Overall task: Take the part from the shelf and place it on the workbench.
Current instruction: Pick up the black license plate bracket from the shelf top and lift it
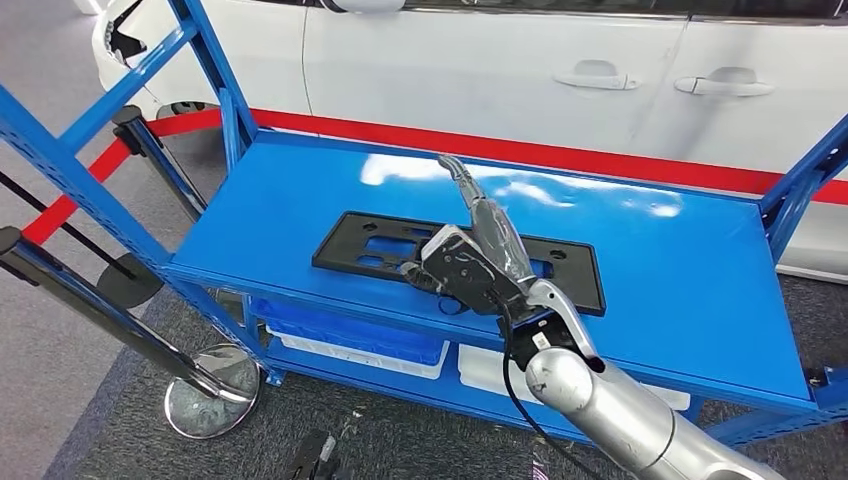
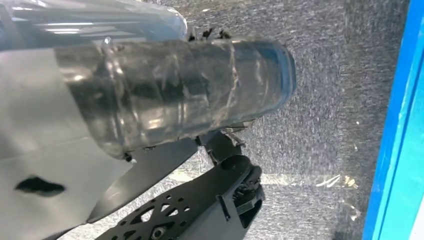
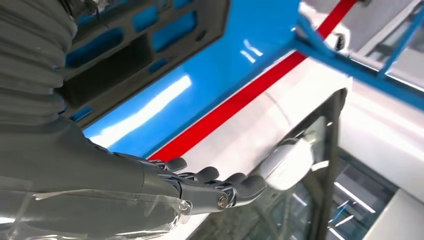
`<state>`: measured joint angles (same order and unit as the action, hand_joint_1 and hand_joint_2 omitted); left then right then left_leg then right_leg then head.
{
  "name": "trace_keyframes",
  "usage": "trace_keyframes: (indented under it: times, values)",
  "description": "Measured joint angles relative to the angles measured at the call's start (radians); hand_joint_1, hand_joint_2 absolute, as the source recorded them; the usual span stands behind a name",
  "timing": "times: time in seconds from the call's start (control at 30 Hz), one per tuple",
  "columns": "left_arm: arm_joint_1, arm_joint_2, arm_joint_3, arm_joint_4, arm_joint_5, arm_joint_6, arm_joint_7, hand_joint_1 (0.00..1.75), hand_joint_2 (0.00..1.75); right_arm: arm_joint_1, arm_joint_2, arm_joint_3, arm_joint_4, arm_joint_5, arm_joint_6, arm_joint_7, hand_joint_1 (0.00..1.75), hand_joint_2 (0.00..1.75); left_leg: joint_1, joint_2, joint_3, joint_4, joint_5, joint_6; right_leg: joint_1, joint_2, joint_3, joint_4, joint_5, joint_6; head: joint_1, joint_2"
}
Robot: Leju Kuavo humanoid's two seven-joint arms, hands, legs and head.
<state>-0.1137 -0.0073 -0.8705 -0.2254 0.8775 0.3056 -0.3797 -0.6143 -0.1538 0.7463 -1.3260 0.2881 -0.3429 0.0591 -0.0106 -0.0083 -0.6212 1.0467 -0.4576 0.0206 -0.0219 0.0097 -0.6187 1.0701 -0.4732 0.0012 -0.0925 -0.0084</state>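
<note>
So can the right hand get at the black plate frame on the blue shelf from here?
Probably yes: the right hand hangs just over the black plate frame, fingers extended, with nothing lying between them on the blue shelf.

A flat black rectangular part [image 1: 380,248] with cut-out openings lies on the blue shelf [image 1: 650,290], near its front edge.

No readable text, label, brand, number or sign appears anywhere.

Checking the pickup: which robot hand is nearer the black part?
Right. The right robot hand reaches over the black part on the blue shelf; the left arm hangs low beside the shelf.
</note>
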Motion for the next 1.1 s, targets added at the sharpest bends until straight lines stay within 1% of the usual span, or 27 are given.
trace_keyframes:
  times: [0.07,0.1,0.13,0.17,0.23,0.27,0.3,0.33,0.37,0.4,0.43,0.47,0.5,0.6,0.63,0.67,0.7,0.77,0.8,0.83,0.87,0.9,0.93,0.97,1.0,1.07,1.1]
  values:
    - [0.003,0.001,0.0,0.0,0.002,0.0,0.0,0.0,0.0,0.012,0.003,0.007,-0.021,0.002,0.008,0.0,0.0,1.75,-0.003,-0.001,0.005,-0.012,0.005,0.004,0.0,0.0,0.002,-0.009,0.004,0.011,0.0,0.0]
    - [0.005,0.002,0.0,0.0,0.002,0.0,-0.001,0.0,0.0,0.017,0.005,0.011,-0.032,0.006,0.016,0.0,0.0,1.75,-0.002,0.0,0.01,-0.023,0.011,0.008,0.0,0.0,0.002,-0.008,0.001,0.015,0.001,0.0]
    - [0.006,0.003,0.0,0.001,0.003,0.0,-0.002,0.0,0.0,0.021,0.007,0.016,-0.044,0.014,0.025,0.001,0.0,1.75,0.0,0.001,0.016,-0.035,0.016,0.013,0.001,-0.001,-0.004,0.005,-0.011,0.019,0.002,0.0]
    - [0.006,0.003,0.0,0.001,0.003,0.0,-0.002,0.0,0.0,0.024,0.009,0.023,-0.054,0.03,0.036,0.003,0.0,1.75,0.002,0.002,0.021,-0.045,0.022,0.017,0.003,-0.003,-0.018,0.039,-0.034,0.02,0.003,0.0]
    - [0.005,0.002,0.0,0.001,0.004,-0.001,-0.003,0.0,0.0,0.033,0.014,0.041,-0.066,0.078,0.055,0.016,0.0,1.75,0.002,0.003,0.024,-0.051,0.025,0.024,0.005,-0.004,-0.069,0.155,-0.093,0.02,0.005,0.0]
    - [0.006,0.002,0.0,0.001,0.004,-0.001,-0.003,0.0,0.0,0.039,0.017,0.05,-0.069,0.102,0.062,0.024,0.0,1.75,0.001,0.003,0.024,-0.05,0.024,0.025,0.006,-0.005,-0.094,0.209,-0.113,0.02,0.005,0.0]
    - [0.006,0.002,0.0,0.001,0.004,-0.001,-0.003,0.0,0.0,0.045,0.019,0.059,-0.069,0.12,0.065,0.031,0.0,1.75,0.001,0.003,0.024,-0.048,0.023,0.026,0.006,-0.005,-0.106,0.236,-0.115,0.021,0.005,0.0]
    - [0.007,0.002,0.0,0.001,0.004,-0.002,-0.002,0.0,0.0,0.05,0.022,0.066,-0.069,0.131,0.067,0.035,0.0,1.75,0.001,0.002,0.023,-0.045,0.021,0.026,0.005,-0.005,-0.102,0.228,-0.099,0.022,0.005,0.0]
    - [0.007,0.002,0.0,0.001,0.004,-0.002,-0.001,0.0,0.0,0.052,0.024,0.071,-0.07,0.137,0.068,0.037,0.0,1.75,0.002,0.001,0.023,-0.04,0.018,0.025,0.004,-0.006,-0.08,0.183,-0.069,0.022,0.005,0.0]
    - [0.007,0.001,0.0,0.001,0.004,-0.002,-0.001,0.0,0.0,0.052,0.027,0.074,-0.07,0.14,0.069,0.038,0.0,1.75,0.002,0.0,0.023,-0.033,0.014,0.022,0.003,-0.006,-0.049,0.117,-0.039,0.022,0.005,0.0]
    - [0.006,0.001,0.0,0.001,0.004,-0.002,0.0,0.0,0.0,0.051,0.03,0.077,-0.071,0.142,0.07,0.038,0.0,1.75,0.001,0.0,0.019,-0.023,0.008,0.018,0.002,-0.006,-0.018,0.057,-0.017,0.021,0.005,0.0]
    - [0.006,0.001,0.0,0.001,0.004,-0.002,0.0,0.0,0.0,0.05,0.033,0.08,-0.071,0.144,0.072,0.038,0.0,1.75,-0.001,0.0,0.015,-0.014,0.003,0.013,0.003,-0.006,0.002,0.016,-0.006,0.018,0.005,0.0]
    - [0.006,0.001,0.0,0.001,0.003,-0.003,0.001,0.0,0.0,0.05,0.036,0.081,-0.072,0.145,0.076,0.038,0.0,1.75,-0.002,0.0,0.012,-0.008,0.0,0.009,0.004,-0.005,0.009,-0.002,-0.005,0.014,0.004,0.0]
    - [0.006,0.002,0.0,0.001,0.0,-0.003,0.006,0.0,0.0,0.05,0.047,0.088,-0.068,0.16,0.098,0.041,0.0,1.75,-0.001,0.001,0.006,-0.001,-0.004,-0.001,0.005,-0.002,0.009,-0.004,-0.003,0.001,0.003,0.0]
    - [0.005,0.002,0.0,0.001,-0.002,-0.003,0.008,0.0,0.0,0.05,0.052,0.092,-0.063,0.17,0.105,0.041,0.0,1.75,0.0,0.001,0.0,0.013,-0.014,-0.006,0.003,-0.003,0.01,-0.006,-0.001,-0.004,0.002,0.0]
    - [0.004,0.002,0.0,0.001,-0.004,-0.003,0.01,0.0,0.0,0.049,0.06,0.098,-0.055,0.184,0.108,0.041,0.0,1.75,0.002,0.002,-0.013,0.043,-0.034,-0.013,0.001,-0.004,0.01,-0.009,0.001,-0.007,0.0,0.0]
    - [0.002,0.002,0.0,0.001,-0.006,-0.003,0.012,0.0,0.0,0.049,0.069,0.105,-0.043,0.202,0.109,0.043,0.0,1.75,0.005,0.002,-0.037,0.094,-0.062,-0.02,0.0,-0.005,0.01,-0.01,0.001,-0.01,-0.002,0.0]
    - [0.001,0.002,0.0,0.001,-0.009,-0.003,0.014,0.0,0.0,0.049,0.084,0.121,-0.011,0.25,0.108,0.059,0.0,1.75,0.01,0.003,-0.098,0.221,-0.116,-0.03,0.001,-0.008,0.01,-0.01,0.001,-0.012,-0.004,0.0]
    - [0.0,0.001,0.0,0.001,-0.009,-0.003,0.015,0.0,0.0,0.048,0.091,0.129,0.01,0.277,0.109,0.075,0.0,1.75,0.012,0.003,-0.119,0.263,-0.126,-0.033,0.001,-0.009,0.01,-0.01,0.001,-0.013,-0.004,0.0]
    - [0.0,0.001,0.0,0.001,-0.01,-0.003,0.016,0.0,0.0,0.045,0.098,0.139,0.034,0.305,0.111,0.093,0.0,1.75,0.013,0.003,-0.124,0.267,-0.116,-0.034,0.002,-0.01,0.01,-0.01,0.001,-0.013,-0.004,0.0]
    - [0.0,0.001,0.0,0.001,-0.012,-0.003,0.018,0.0,0.0,0.041,0.107,0.147,0.059,0.33,0.115,0.111,0.0,1.75,0.014,0.003,-0.109,0.233,-0.089,-0.033,0.002,-0.009,0.01,-0.01,0.001,-0.013,-0.004,0.0]
    - [-0.002,0.001,0.0,0.001,-0.015,-0.004,0.021,0.0,0.0,0.034,0.118,0.156,0.087,0.355,0.121,0.127,0.0,1.75,0.014,0.003,-0.077,0.166,-0.051,-0.03,0.001,-0.008,0.011,-0.01,0.0,-0.013,-0.004,0.0]
    - [-0.005,0.001,0.0,0.001,-0.018,-0.004,0.025,0.0,0.0,0.025,0.13,0.164,0.117,0.38,0.126,0.141,0.0,1.75,0.013,0.002,-0.043,0.094,-0.023,-0.027,0.002,-0.007,0.011,-0.011,0.0,-0.012,-0.004,0.0]
    - [-0.009,0.001,-0.001,0.001,-0.021,-0.004,0.028,0.0,0.0,0.017,0.141,0.171,0.148,0.4,0.13,0.153,0.0,1.75,0.01,0.002,-0.014,0.035,-0.003,-0.023,0.003,-0.006,0.011,-0.012,0.001,-0.01,-0.004,0.0]
    - [-0.012,0.001,-0.001,0.001,-0.025,-0.005,0.031,0.0,0.0,0.009,0.151,0.178,0.178,0.416,0.131,0.162,0.0,1.75,0.008,0.001,0.003,-0.003,0.006,-0.019,0.004,-0.006,0.01,-0.014,0.002,-0.007,-0.003,0.0]
    - [-0.014,0.001,-0.002,0.001,-0.029,-0.006,0.035,0.0,0.0,-0.005,0.168,0.189,0.238,0.432,0.13,0.171,0.0,1.75,0.002,-0.001,0.008,-0.02,0.007,-0.011,0.004,-0.006,0.01,-0.022,0.006,0.002,-0.003,0.0]
    - [-0.014,0.001,-0.004,0.001,-0.031,-0.006,0.037,0.0,0.0,-0.01,0.174,0.194,0.264,0.435,0.129,0.172,0.0,1.75,0.005,-0.001,0.01,-0.026,0.011,-0.005,0.003,-0.006,0.01,-0.024,0.006,0.007,-0.003,0.0]
